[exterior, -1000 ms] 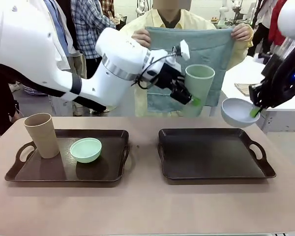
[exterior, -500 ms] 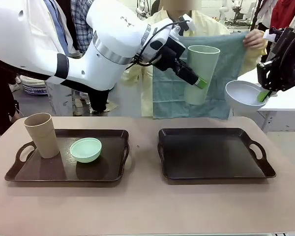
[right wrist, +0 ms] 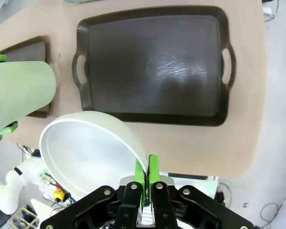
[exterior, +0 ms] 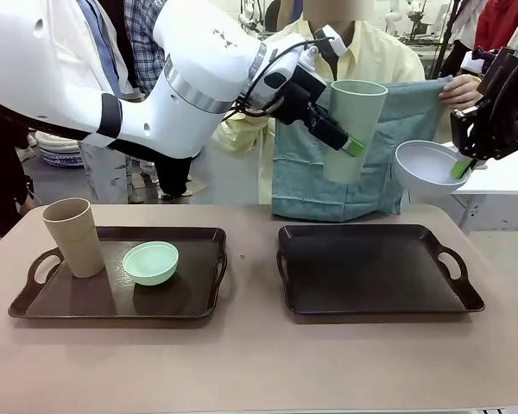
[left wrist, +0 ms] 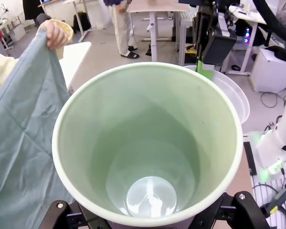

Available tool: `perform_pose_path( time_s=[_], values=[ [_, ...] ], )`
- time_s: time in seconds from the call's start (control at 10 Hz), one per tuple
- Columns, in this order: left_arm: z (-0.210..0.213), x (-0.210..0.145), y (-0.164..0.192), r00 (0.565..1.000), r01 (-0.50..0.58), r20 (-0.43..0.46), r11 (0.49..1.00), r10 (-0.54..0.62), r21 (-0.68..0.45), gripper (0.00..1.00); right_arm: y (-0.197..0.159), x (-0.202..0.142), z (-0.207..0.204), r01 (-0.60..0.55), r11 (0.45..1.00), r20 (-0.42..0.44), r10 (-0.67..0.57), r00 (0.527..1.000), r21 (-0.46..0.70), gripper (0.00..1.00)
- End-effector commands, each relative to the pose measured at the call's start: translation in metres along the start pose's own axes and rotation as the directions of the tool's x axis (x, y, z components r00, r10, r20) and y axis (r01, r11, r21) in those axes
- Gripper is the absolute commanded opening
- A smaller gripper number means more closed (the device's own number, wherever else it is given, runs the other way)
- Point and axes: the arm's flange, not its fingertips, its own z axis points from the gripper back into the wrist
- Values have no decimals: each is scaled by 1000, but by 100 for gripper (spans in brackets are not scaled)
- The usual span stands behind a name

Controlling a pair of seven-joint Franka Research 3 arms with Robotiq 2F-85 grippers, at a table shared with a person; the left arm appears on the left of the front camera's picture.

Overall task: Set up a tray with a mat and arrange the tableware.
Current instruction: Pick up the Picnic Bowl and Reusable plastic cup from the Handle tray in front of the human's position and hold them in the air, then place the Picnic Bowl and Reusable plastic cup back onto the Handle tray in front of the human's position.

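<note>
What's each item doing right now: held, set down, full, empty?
sage green cup: empty, held aloft by left gripper
white bowl: rim pinched by right gripper, aloft
tan cup: upright on left tray
mint green bowl: upright on left tray
right tray: flat on the table
blue-grey cloth: held up by the person

Pale sage-green cup, the same soft green inside, glossy at the bottom in the left wrist view. Plain white bowl. Matt tan cup, plain. Pale mint-green bowl, one even colour. Dark brown left tray and dark brown right tray, both plain, with a faint pale sheen on the right one. Pinkish-beige table. Dusty blue-green cloth, plain and creased. Pale yellow shirt on the person behind it. Glossy white left arm with a silver ring. Black left gripper and black right gripper, with bright green pads. Blue, white and red checked shirt farther back.
</note>
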Motion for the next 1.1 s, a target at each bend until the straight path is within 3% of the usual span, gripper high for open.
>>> perform_pose_path(
  time_s=[0.0, 1.0],
  values=[
    [2, -1, 0, 1000, 20, 12, 1000, -20, 6, 0, 1, -1, -1, -10, 1000, 9, 10, 1000, -1, 0],
    [2, -1, 0, 1000, 20, 12, 1000, -20, 6, 0, 1, -1, -1, -10, 1000, 9, 10, 1000, -1, 0]
  ],
)
